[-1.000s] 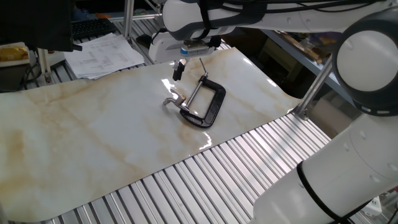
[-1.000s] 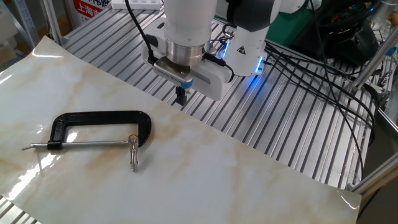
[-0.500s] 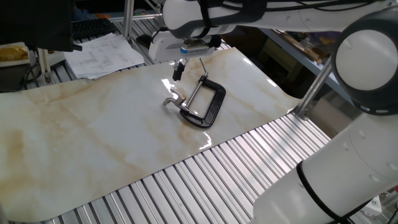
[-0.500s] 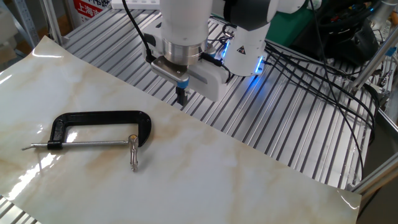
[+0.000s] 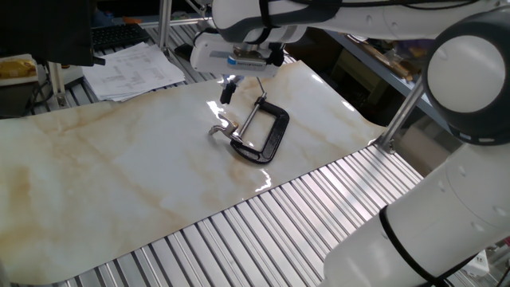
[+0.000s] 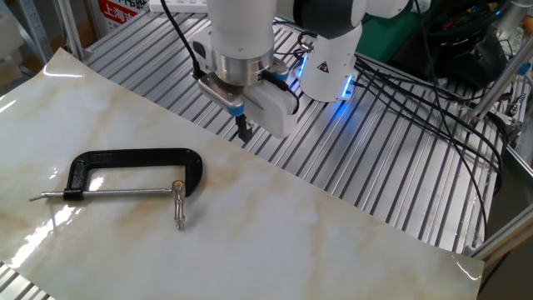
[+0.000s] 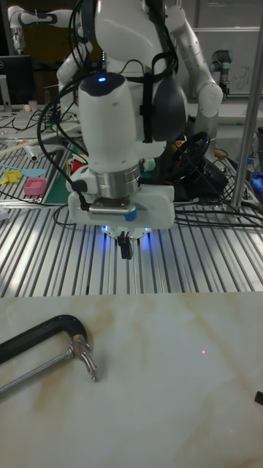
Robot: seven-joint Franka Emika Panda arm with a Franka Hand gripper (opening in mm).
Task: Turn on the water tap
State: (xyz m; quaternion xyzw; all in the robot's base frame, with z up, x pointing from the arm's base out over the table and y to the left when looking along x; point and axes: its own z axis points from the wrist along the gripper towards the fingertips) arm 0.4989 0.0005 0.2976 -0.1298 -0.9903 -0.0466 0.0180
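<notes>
The water tap (image 5: 219, 127) is a small shiny silver fitting with a bent lever, lying at the jaw end of a black C-clamp (image 5: 269, 135) on the marble sheet. It also shows in the other fixed view as the water tap (image 6: 177, 202) and in the tall view as the water tap (image 7: 84, 356). My gripper (image 6: 244, 132) hangs in the air past the clamp's curved side, near the sheet's far edge, apart from the tap. Its two black fingers are pressed together with nothing between them. The gripper (image 5: 227, 92) points straight down, as does the gripper (image 7: 126, 251).
The marble sheet (image 5: 119, 167) lies on a slatted aluminium table (image 6: 391, 175). Papers (image 5: 135, 68) sit at the back left. A metal post (image 5: 402, 112) stands at the sheet's right corner. Black cables (image 6: 433, 92) trail beside the arm's base.
The hand has turned about its vertical axis, so its white body now faces another way. The fingertips have stayed nearly in place. Clamp and tap have not moved.
</notes>
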